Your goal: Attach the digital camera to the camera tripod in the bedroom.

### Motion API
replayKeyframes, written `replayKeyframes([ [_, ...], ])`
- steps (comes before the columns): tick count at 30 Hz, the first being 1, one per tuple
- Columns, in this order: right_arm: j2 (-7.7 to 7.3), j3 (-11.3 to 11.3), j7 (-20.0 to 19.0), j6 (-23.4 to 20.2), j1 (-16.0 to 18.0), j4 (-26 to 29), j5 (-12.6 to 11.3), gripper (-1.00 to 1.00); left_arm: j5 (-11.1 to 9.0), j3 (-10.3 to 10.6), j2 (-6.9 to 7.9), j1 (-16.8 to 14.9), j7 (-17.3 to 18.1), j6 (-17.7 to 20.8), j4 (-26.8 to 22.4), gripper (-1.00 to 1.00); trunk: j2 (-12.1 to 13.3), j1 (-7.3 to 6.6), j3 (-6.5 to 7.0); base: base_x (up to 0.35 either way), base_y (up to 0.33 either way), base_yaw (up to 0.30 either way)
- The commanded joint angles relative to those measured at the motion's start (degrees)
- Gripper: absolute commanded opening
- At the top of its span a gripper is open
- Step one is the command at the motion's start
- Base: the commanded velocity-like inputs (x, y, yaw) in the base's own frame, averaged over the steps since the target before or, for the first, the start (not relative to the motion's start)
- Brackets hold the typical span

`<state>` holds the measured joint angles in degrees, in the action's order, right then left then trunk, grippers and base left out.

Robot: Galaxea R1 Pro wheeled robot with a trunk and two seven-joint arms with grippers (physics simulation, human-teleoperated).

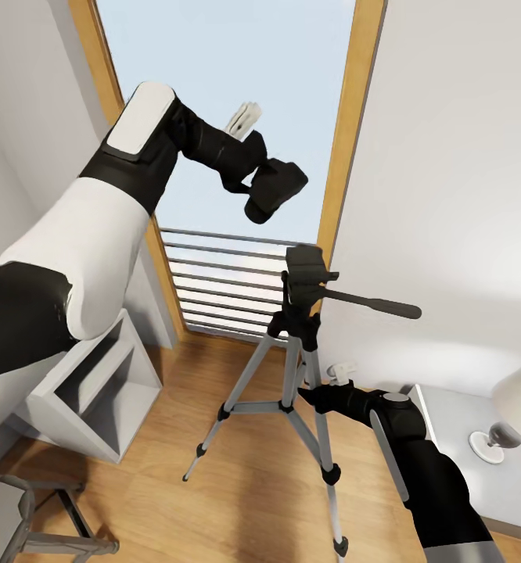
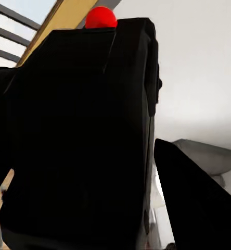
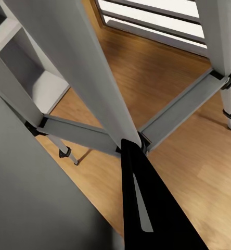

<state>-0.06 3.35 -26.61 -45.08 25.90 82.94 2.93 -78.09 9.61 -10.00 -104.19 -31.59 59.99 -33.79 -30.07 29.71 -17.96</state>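
- By the tall window, the left gripper (image 1: 267, 181) holds the camera (image 1: 276, 188) clamped between its fingers, raised above and slightly left of the tripod (image 1: 300, 344), well apart from its head.
- Purpose, as judged: the camera is carried high so that it can descend onto the mounting plate (image 1: 304, 256) from above.
- In the left wrist view the camera (image 2: 79, 135) is a matte black, boxy body with a glossy red round button (image 2: 100, 17) on top.
- Right gripper (image 1: 323, 391): it sits against a tripod leg below the head, seemingly to steady the stand. Whether its fingers are closed on the leg cannot be told.
- Tripod construction: thin, smooth silver-grey legs (image 3: 89, 78), flat cross braces (image 3: 183, 107), black joints and feet, black head with a long pan handle (image 1: 374, 302).
- Floor (image 1: 245, 500): light wood planks.
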Motion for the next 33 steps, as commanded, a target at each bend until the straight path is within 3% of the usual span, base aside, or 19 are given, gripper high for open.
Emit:
replayKeyframes([
  [1, -0.03, -0.08, -0.29, 0.19, 0.02, -0.59, 2.87, -1.00, -0.79, 2.35, 0.00, -0.06, -0.44, 0.01, -0.30, -1.00, -0.07, 0.03, -0.10, 0.000, 0.000, 0.000],
  [4, -0.03, -0.06, -0.29, 0.29, 0.02, -0.59, 2.87, -1.00, -1.03, 6.10, 0.00, -0.05, -0.39, 0.01, -1.13, -1.00, -0.07, 0.03, -0.10, 0.000, 0.000, 0.000],
  [5, -0.03, -0.04, -0.29, 0.34, 0.02, -0.59, 2.87, -1.00, -1.12, 8.58, 0.00, -0.06, -0.33, 0.01, -1.95, -1.00, -0.07, 0.03, -0.10, 0.000, 0.000, 0.000],
  [8, -0.03, -0.05, -0.29, 0.34, 0.02, -0.59, 2.87, -1.00, -1.26, 12.75, 0.00, -0.07, -0.27, 0.01, -3.43, -1.00, -0.07, 0.03, -0.10, 0.000, 0.000, 0.000],
  [10, -0.03, -0.06, -0.29, 0.34, 0.02, -0.59, 2.91, -1.00, -1.31, 14.68, 0.00, -0.07, -0.22, -0.06, -4.01, -1.00, -0.07, 0.03, -0.10, 0.000, 0.000, 0.000],
  [16, -0.03, -0.07, -0.29, 0.34, 0.02, -0.59, 3.03, -1.00, -1.35, 16.44, 0.00, -0.06, -0.16, -0.14, -4.55, -1.00, -0.07, 0.03, -0.10, 0.000, 0.000, 0.000],
  [28, -0.03, -0.09, -0.29, 0.39, 0.02, -0.59, 3.04, -1.00, -0.61, 17.22, 0.00, -0.07, -0.83, -0.79, -4.71, -1.00, -0.07, 0.03, -0.10, 0.000, 0.000, 0.000],
  [33, -0.03, -0.06, -0.29, 0.42, 0.02, -0.59, 3.04, -1.00, 0.79, 20.52, 0.00, -0.08, -1.75, -2.91, -3.15, -1.00, -0.07, 0.03, -0.10, 0.000, 0.000, 0.000],
])
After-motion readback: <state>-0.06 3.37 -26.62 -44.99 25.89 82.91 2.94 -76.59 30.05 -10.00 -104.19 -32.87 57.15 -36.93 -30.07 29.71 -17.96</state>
